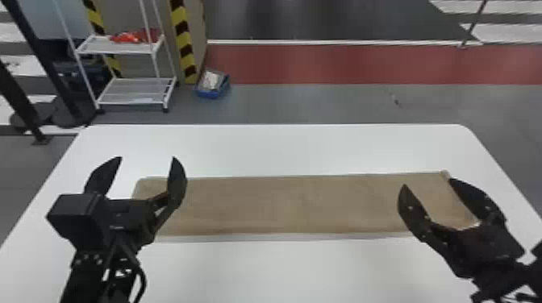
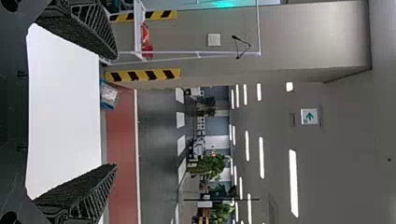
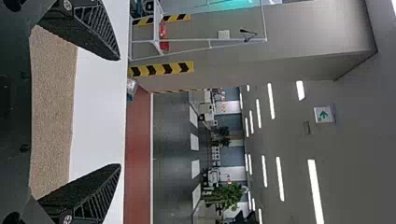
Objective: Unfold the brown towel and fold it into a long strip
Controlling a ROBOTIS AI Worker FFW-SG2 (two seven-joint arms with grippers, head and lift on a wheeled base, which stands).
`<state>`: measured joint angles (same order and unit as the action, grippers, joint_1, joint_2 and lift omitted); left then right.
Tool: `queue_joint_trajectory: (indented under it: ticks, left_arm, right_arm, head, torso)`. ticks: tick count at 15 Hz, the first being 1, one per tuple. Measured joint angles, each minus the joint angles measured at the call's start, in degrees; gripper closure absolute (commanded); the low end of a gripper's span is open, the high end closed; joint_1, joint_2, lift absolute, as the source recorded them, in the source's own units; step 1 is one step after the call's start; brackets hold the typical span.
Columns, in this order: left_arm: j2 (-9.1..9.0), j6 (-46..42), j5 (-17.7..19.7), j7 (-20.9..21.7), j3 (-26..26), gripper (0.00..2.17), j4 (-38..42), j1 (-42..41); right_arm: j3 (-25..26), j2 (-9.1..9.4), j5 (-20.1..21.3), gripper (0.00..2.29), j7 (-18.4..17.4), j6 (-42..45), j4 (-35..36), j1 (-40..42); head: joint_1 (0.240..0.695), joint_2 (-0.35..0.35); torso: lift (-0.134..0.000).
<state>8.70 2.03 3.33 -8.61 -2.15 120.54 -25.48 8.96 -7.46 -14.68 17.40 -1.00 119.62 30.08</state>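
Observation:
In the head view my left gripper is open above the left end of the brown towel, which lies flat as a long strip across the table. My right gripper stands open over the towel's right end. A thin pale band runs along the towel's near edge. In the left wrist view my left gripper has its fingers wide apart, nothing between them. In the right wrist view the fingers of my right gripper are spread, with the towel beyond them.
The white table has bare surface in front of and behind the towel. Past its far edge stand a white shelf rack at the left and a blue bin on the floor.

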Motion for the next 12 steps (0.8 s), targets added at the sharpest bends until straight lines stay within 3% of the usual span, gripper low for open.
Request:
queue_joint_trajectory:
  ticks: [12]
  left_arm:
    - [-0.10,0.5,-0.5,0.6,-1.1,0.07,0.9,0.2]
  right_arm:
    - [0.8,0.38,-0.7,0.07,-0.1,-0.2,-0.3,-0.4]
  head:
    - [0.695,-0.034]
  torso:
    - [-0.123]
